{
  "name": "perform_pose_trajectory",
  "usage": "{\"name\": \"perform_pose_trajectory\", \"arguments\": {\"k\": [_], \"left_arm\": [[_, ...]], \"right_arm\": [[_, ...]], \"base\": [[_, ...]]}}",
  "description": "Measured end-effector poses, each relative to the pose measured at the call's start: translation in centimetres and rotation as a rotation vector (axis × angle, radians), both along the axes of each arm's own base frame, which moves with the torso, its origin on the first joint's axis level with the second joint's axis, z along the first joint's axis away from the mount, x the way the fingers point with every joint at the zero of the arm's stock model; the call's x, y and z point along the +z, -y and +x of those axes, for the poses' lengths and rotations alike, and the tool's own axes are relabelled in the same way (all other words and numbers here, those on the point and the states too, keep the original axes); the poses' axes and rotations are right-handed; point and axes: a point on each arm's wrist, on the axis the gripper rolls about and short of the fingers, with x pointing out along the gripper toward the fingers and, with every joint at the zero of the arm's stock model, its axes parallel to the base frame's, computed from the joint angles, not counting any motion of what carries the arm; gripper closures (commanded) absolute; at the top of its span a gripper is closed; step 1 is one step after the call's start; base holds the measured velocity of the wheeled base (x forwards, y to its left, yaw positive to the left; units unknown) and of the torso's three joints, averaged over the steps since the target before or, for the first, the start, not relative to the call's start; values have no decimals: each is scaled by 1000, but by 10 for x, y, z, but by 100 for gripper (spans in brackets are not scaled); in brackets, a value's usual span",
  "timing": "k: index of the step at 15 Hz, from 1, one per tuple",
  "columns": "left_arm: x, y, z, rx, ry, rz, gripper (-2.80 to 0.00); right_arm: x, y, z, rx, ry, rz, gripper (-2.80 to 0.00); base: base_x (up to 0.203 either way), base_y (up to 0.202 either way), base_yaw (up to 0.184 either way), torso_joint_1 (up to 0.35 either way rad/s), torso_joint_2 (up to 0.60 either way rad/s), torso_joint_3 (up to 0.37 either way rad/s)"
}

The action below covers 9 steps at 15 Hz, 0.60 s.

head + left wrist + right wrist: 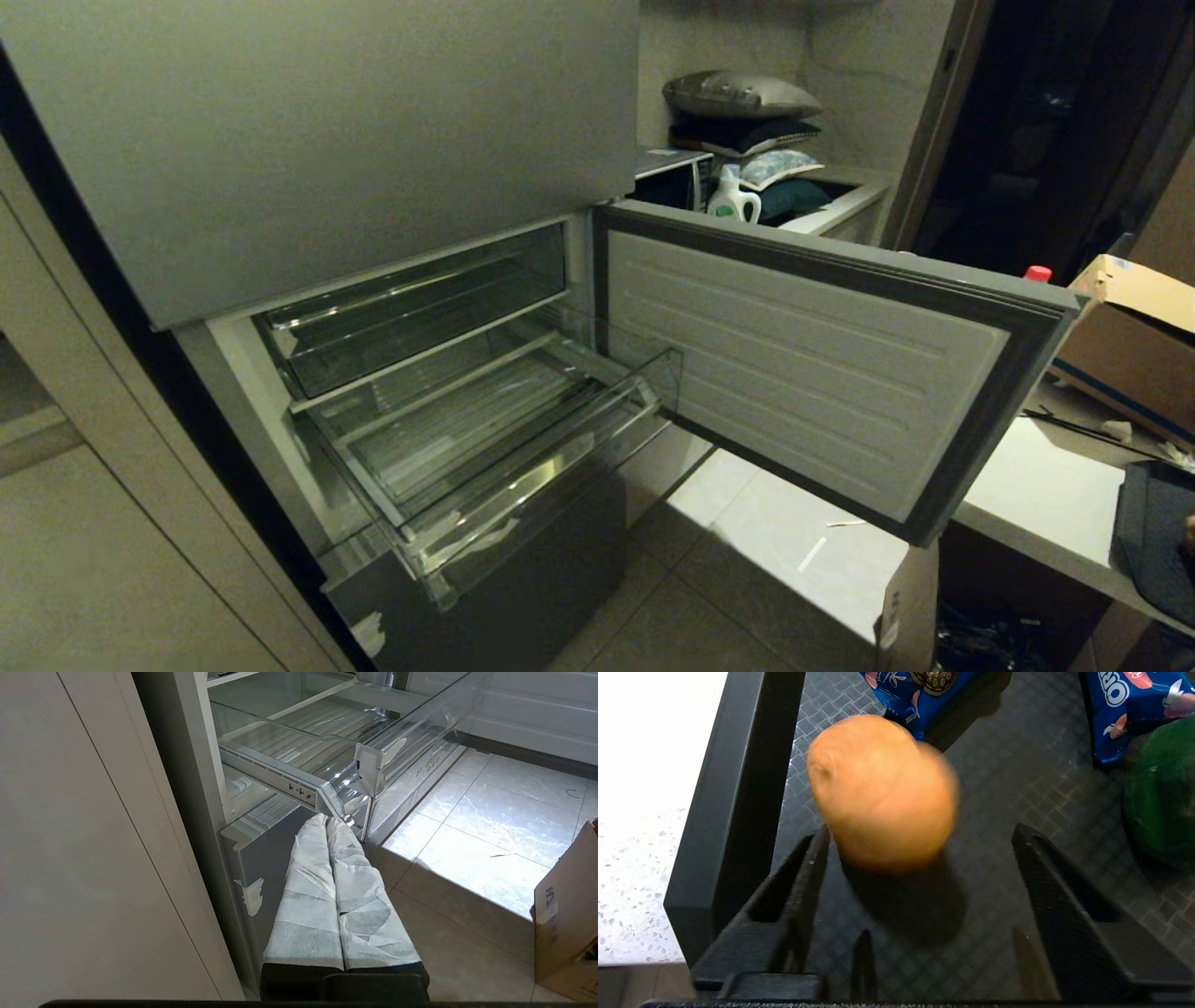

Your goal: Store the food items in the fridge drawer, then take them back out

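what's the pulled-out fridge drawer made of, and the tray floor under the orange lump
Fridge drawer: clear hard plastic by the look, glossy, ribbed floor showing through its walls. Tray: dark, matte, with an embossed diamond grid; probably rubber or textured plastic.

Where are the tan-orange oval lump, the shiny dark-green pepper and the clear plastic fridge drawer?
tan-orange oval lump (882,791), right wrist view, middle of its rounded body.
shiny dark-green pepper (1164,798), right wrist view, its visible curved side.
clear plastic fridge drawer (551,485), head view, its tall front lip.
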Motion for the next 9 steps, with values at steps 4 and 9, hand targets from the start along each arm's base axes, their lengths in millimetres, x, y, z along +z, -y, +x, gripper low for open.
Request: {"name": "perform_pose_trajectory", "arguments": {"k": [4, 9], "left_arm": [[0, 0, 0, 0, 0, 0, 0], [0, 0, 0, 0, 0, 0, 0]], "right_arm": [[9, -5, -5, -2, 6, -14, -280], [53, -36, -30, 25, 63, -86, 0]], "base": [[0, 0, 0, 0, 0, 0], [0, 0, 0, 0, 0, 0]]}}
